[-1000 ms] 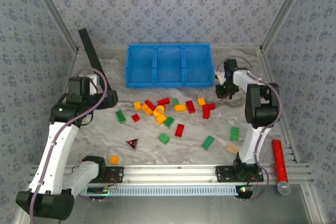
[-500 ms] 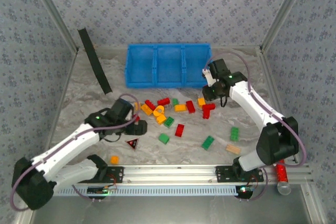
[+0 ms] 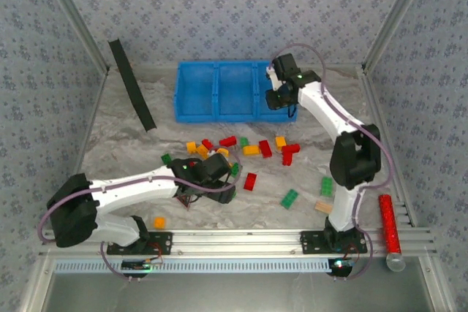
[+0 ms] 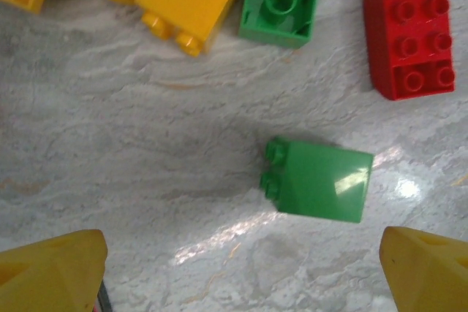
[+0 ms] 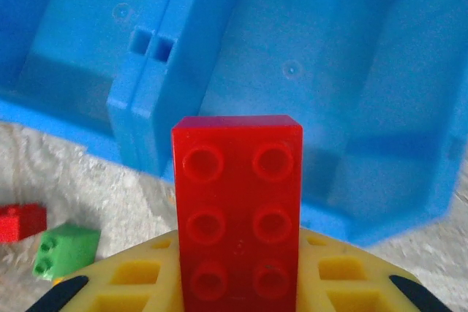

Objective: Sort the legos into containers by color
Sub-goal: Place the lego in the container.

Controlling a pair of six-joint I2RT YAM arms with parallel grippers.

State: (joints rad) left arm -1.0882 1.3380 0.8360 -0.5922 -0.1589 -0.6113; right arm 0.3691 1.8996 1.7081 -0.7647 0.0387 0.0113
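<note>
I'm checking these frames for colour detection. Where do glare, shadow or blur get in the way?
Left wrist: glare patches on the marbled table and a highlight on the green plastic brick, with soft shadow to its left. Right wrist: the red studded brick in the right gripper is sharp; the blue plastic bin behind looks soft. Top external: even light, no strong glare.

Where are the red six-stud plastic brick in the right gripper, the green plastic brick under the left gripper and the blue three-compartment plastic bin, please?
Red six-stud plastic brick [image 5: 236,213]: right wrist view, studded face.
Green plastic brick [image 4: 318,180]: left wrist view, smooth side.
Blue three-compartment plastic bin [image 3: 219,115]: top external view, front wall.
</note>
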